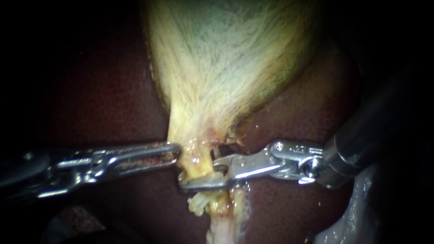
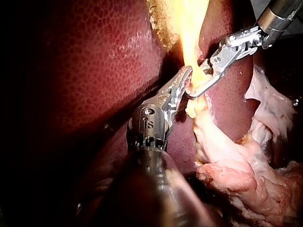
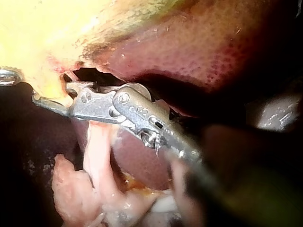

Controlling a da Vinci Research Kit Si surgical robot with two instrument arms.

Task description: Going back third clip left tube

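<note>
Gallbladder [image 1: 226, 68] hangs at 12 o'clock over dark liver [image 1: 104, 90], narrowing to a pale tube [image 1: 201, 165] just below centre, toward 6 o'clock. Left instrument [image 1: 175, 153] enters from 9 o'clock. Its jaws are closed together, tip against the gallbladder's neck. Right instrument [image 1: 200, 176] enters from 3 o'clock. Its jaws stand parted and straddle the tube without clamping it.

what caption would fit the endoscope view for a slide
Endoscope view: left instrument at the gallbladder's neck, right instrument's open jaws astride the tube just below it, liver behind.
</note>
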